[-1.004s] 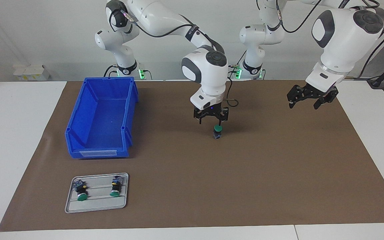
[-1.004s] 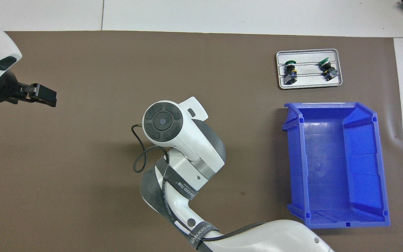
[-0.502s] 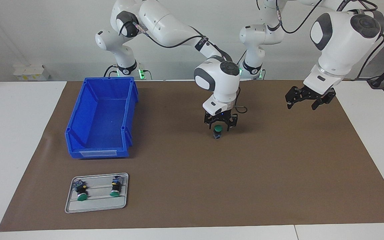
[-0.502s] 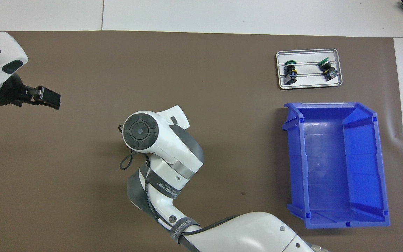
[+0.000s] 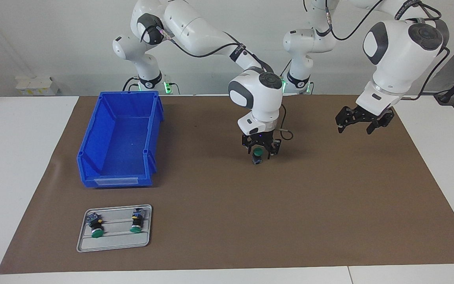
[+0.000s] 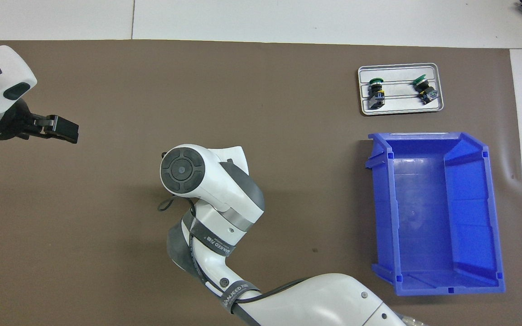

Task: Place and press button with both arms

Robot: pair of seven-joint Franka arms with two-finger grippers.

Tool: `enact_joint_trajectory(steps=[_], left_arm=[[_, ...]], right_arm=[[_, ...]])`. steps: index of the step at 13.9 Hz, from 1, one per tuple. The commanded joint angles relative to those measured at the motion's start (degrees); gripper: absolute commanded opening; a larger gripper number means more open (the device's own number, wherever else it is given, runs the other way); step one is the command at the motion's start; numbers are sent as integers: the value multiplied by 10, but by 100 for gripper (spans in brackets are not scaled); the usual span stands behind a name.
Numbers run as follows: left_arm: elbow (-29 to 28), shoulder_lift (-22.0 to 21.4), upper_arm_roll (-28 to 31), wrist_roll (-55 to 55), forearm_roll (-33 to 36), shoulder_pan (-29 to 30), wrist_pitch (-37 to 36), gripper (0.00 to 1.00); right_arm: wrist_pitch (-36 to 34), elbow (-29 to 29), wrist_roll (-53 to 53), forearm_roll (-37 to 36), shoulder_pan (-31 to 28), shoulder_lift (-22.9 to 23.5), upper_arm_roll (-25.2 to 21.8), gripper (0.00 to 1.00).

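Observation:
The button point(image 5: 256, 156) stands upright on the brown mat near the table's middle, green cap on top. My right gripper point(image 5: 260, 150) is down on it from above, with the cap between its fingers, still open around it. In the overhead view the right arm's wrist point(image 6: 206, 181) hides both the button and that gripper. My left gripper point(image 5: 361, 119) point(image 6: 57, 129) hangs open above the mat toward the left arm's end of the table, well apart from the button and holding nothing.
An empty blue bin point(image 5: 120, 138) point(image 6: 433, 213) sits at the right arm's end. Farther from the robots than the bin lies a grey tray point(image 5: 116, 241) point(image 6: 401, 107) holding two more green-capped buttons. The brown mat covers the table.
My right gripper shifted toward the left arm's end, sank from above the button onto its cap, and its fingers narrowed. My left gripper drifted slightly toward the middle.

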Motion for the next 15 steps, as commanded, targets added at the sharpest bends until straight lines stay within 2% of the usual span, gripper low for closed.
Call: enact_joint_trajectory(steps=[1, 9, 13, 15], left_arm=[[34, -13, 7, 1, 8, -17, -64, 100], [16, -31, 6, -25, 10, -17, -38, 99], [-10, -40, 7, -76, 9, -12, -2, 99], [-11, -40, 8, -74, 8, -3, -1, 99]], right_arm=[[-6, -16, 52, -24, 1, -8, 0, 80], [22, -17, 134, -24, 1, -8, 3, 72], [21, -17, 134, -20, 1, -8, 4, 56], [16, -18, 135, -19, 2, -8, 4, 55]])
